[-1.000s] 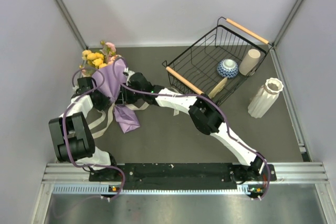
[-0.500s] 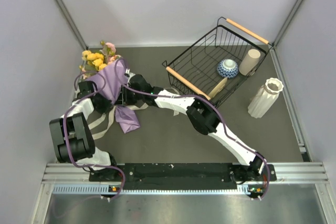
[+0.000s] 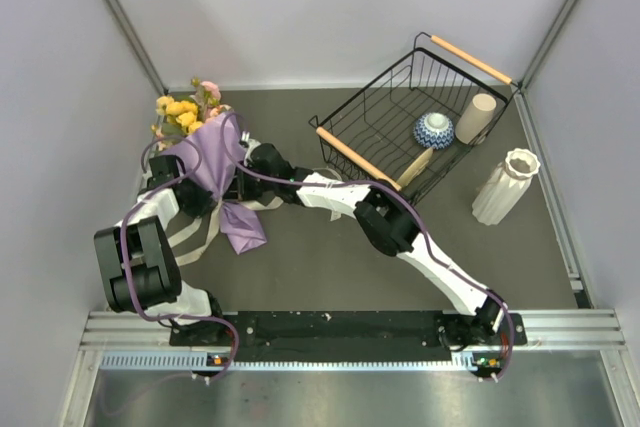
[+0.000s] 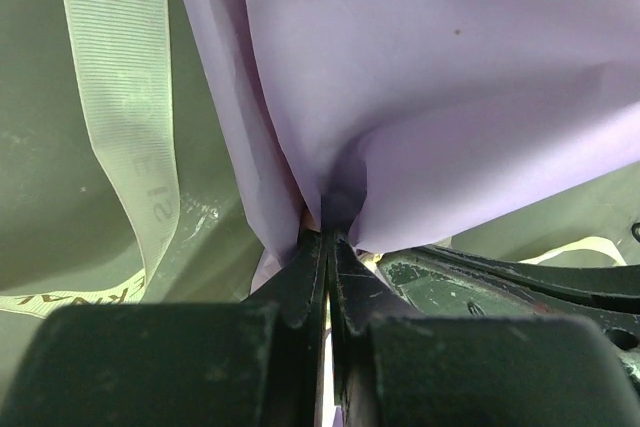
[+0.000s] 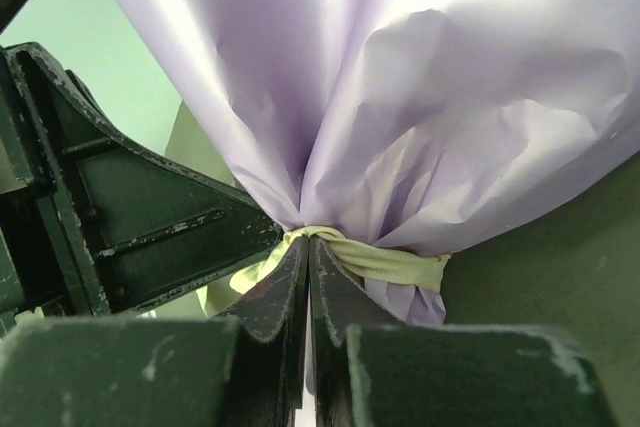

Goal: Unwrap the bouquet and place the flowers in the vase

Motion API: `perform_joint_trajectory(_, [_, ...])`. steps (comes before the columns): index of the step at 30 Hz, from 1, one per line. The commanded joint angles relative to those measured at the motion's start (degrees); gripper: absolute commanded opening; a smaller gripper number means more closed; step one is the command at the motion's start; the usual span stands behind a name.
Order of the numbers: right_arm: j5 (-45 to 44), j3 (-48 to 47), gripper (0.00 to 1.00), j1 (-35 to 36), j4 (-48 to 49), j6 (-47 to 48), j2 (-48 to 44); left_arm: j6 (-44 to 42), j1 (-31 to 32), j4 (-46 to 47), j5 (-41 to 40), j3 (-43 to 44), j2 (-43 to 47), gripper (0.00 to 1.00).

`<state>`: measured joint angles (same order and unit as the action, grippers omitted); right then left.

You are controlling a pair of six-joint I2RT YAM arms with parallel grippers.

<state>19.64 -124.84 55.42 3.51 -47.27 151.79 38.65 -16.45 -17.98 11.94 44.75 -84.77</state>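
"As things stood, how much was done?"

"Almost nothing. The bouquet (image 3: 215, 159) lay well left of the vase (image 3: 505, 185), wrapped, flowers (image 3: 185, 112) bunched at its wide end. My left fingers (image 4: 325, 235) were pinched shut on a fold of smooth lilac paper (image 4: 450, 77); my right fingers (image 5: 305, 247) were shut on the ribbed cream ribbon (image 5: 392, 263) cinching its neck."

"And the vase?"

"Tall, white, fluted ceramic, wavy-rimmed; no stems in it."

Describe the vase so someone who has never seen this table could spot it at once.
Find the black wire basket with wooden handles at the far right of the table. The vase stands on the table outside it, to its right. It is tall, white and ribbed with a wavy rim, unlike the smooth cream cup and the blue-and-white bowl inside the basket.
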Motion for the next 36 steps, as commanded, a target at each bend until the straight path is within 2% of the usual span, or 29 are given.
perform_joint_trajectory(1, [0.3, 3.1, 0.00, 0.0, 4.7, 2.2, -7.6, -0.1, 0.3, -1.3, 1.2, -0.3, 1.5, 0.04])
perform_joint_trajectory(5, [0.5, 9.2, 0.00, 0.0, 7.3, 2.1, -12.5, -0.3, 0.1, -1.8, -0.1, 0.3, 1.3, 0.04])
perform_joint_trajectory(18, [1.1, 18.2, 0.00, -0.3, 7.3, 4.1, -22.0, 0.5, -0.6, -1.4, -0.5, 0.3, 2.1, 0.12])
perform_joint_trajectory(22, [1.3, 14.2, 0.01, -0.5, 3.5, 4.3, -18.0, 0.3, -0.6, -1.5, 0.5, 0.3, 2.7, 0.14])
perform_joint_trajectory(23, [2.1, 9.8, 0.09, -0.5, 0.9, 4.0, -16.3, 0.4, -0.6, -1.6, 0.4, 0.3, 2.7, 0.15])
perform_joint_trajectory(25, [3.9, 6.2, 0.14, -0.5, 0.6, 2.8, -12.1, 0.2, -0.6, -1.5, 0.5, 0.4, 2.7, 0.15])
perform_joint_trajectory(26, [4.0, 5.4, 0.18, -0.4, 0.6, 2.6, -11.1, 0.2, -0.7, -1.6, 0.9, 0.5, 2.4, 0.11])
perform_joint_trajectory(30, [4.4, 1.9, 0.19, -0.4, -0.6, 2.7, -7.7, 0.4, -0.7, -1.0, 2.2, -0.4, 2.2, 0.08])
perform_joint_trajectory(33, [4.1, 1.3, 0.33, -0.2, -1.5, 3.1, -6.9, 0.3, -0.7, -0.6, 1.9, -0.9, 1.9, 0.08])
perform_joint_trajectory(36, [2.4, 3.0, 0.36, -0.1, -2.2, 4.2, -7.6, 0.3, -0.7, -0.4, 2.1, -1.0, 1.7, 0.08])
